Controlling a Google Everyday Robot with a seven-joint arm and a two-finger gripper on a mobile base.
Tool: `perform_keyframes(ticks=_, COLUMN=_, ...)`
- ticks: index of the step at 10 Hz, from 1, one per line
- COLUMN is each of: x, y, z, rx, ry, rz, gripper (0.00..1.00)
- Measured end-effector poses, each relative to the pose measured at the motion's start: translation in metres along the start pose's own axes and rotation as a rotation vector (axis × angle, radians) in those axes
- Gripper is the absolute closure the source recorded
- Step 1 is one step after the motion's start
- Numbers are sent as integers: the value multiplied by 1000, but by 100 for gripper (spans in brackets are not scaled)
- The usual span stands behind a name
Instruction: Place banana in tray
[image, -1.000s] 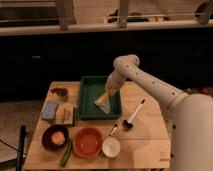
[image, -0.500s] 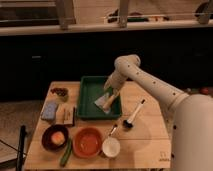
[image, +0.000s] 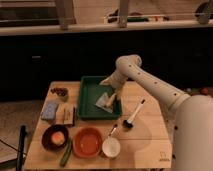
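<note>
The dark green tray (image: 90, 112) sits at the back middle of the wooden table. My gripper (image: 109, 94) hangs over the tray's right half, at the end of the white arm that comes in from the right. The small pale-yellow banana (image: 113, 98) is below the gripper's tip, on the tray floor. It is not held but lying there. A flat whitish-grey piece (image: 103, 102) lies in the tray just left of the banana.
A round orange bowl (image: 87, 142), a white cup (image: 111, 147), a dark bowl (image: 55, 137) and a green cucumber (image: 66, 155) line the table's front. A blue sponge (image: 50, 111) and a small box (image: 67, 115) lie left. A white-handled brush (image: 134, 114) lies right of the tray.
The gripper has stayed over the tray's right half at about the same height. The whitish-grey piece has stayed in about the same place.
</note>
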Motion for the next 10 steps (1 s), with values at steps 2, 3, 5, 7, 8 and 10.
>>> perform_keyframes(ticks=2, x=1, y=1, z=-1, rx=0, ry=0, rz=-1, gripper=20)
perform_keyframes(ticks=3, x=2, y=2, z=-2, rx=1, ry=-1, rz=-2, gripper=20)
perform_keyframes(ticks=5, x=3, y=3, z=-3, rx=5, ry=-3, rz=-1, gripper=20)
perform_keyframes(ticks=7, x=4, y=4, z=-4, rx=9, ry=-4, rz=-1, gripper=20)
perform_keyframes(ticks=8, x=4, y=4, z=-4, rx=9, ry=-4, rz=-1, gripper=20)
perform_keyframes(ticks=10, x=4, y=4, z=-4, rx=9, ry=-4, rz=-1, gripper=20)
